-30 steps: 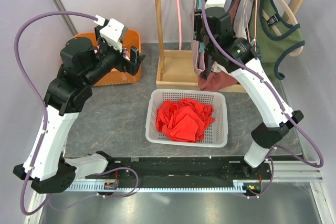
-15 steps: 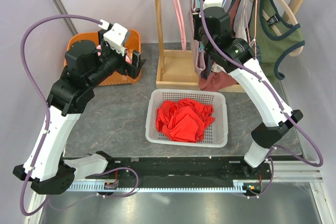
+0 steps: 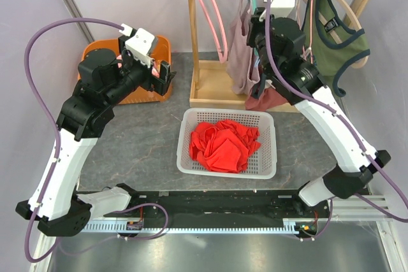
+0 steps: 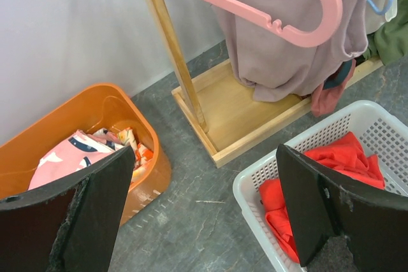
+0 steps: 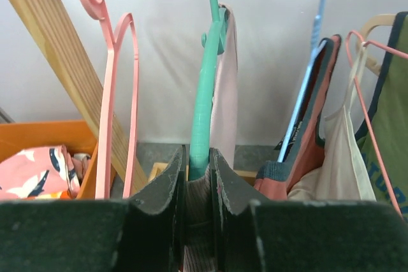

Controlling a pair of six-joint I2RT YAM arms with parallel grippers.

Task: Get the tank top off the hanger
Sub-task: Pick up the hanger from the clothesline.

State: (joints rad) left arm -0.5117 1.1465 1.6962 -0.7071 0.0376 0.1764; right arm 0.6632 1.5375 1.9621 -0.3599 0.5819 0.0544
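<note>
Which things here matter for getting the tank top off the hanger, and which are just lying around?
In the job: mauve tank top, teal hanger, right gripper.
Lying about: white basket, orange bin, pink hanger, green tank top.

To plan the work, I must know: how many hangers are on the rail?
5: pink, leftmost, empty; teal, in the right gripper; blue; thin pink; wooden, rightmost. More may be hidden.
</note>
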